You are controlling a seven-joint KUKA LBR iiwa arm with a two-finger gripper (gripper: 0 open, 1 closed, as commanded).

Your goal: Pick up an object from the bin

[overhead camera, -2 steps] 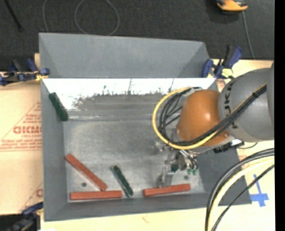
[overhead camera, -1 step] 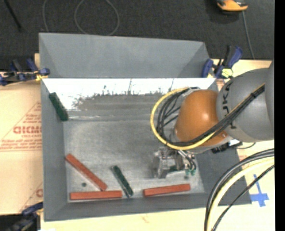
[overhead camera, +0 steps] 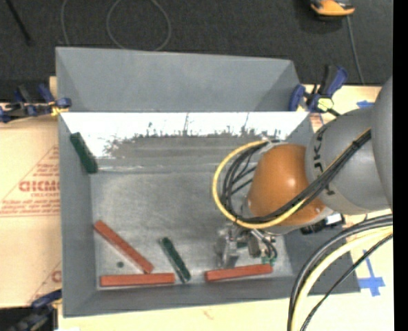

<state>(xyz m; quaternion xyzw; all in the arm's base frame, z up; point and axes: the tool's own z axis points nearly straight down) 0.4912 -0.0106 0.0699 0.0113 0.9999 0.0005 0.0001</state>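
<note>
My gripper (overhead camera: 230, 252) reaches down near the bin's front wall, right of the middle, just below the orange cover. Its fingertips hang directly above the left part of a flat red-brown bar (overhead camera: 240, 273) that lies along the front wall. A small green piece (overhead camera: 269, 256) peeks out at the gripper's right side, next to the bar's right end. A short dark green stick (overhead camera: 174, 259) lies slanted on the floor to the gripper's left.
Two more red-brown bars lie at the front left: one slanted (overhead camera: 122, 246), one flat along the front wall (overhead camera: 136, 279). A dark green stick (overhead camera: 83, 153) leans in the back left corner. The arm and its cables cover the bin's right side.
</note>
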